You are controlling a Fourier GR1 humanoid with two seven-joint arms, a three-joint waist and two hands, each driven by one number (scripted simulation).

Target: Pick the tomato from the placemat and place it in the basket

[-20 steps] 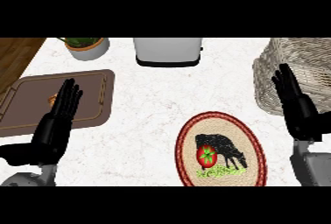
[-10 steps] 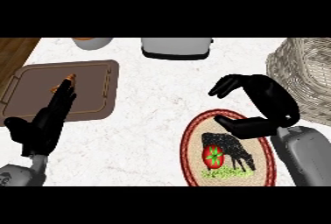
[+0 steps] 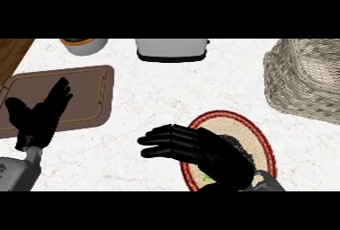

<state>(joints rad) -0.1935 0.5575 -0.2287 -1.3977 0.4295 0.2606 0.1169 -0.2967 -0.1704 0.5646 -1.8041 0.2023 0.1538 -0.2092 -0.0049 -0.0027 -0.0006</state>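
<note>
**Right hand low over the placemat, tomato hidden beneath it**

The right hand lies across the left part of the oval placemat, its fingers held side by side, slightly bent and pointing left past the mat's red rim onto the white counter. Nothing is seen pinched between fingers and thumb; the fingers look relaxed rather than closed on anything. The tomato cannot be seen: the hand and forearm cover the stretch of the mat under them, and only a scrap of green and part of the dark animal print peek out beside the wrist. Whether the palm touches anything below cannot be told.

Up and to the right of this hand, well apart from it, stands the woven basket at the counter's right edge. Straight up from the hand, at the far edge, sits a grey appliance, and further left of that a pale pot with something orange and green in it.

Far to the left, the left hand shows near the edge, fingers straight and together, pointing up, overlapping the lower part of a brown tray. A small orange spot shows on the tray just by its fingers.
</note>
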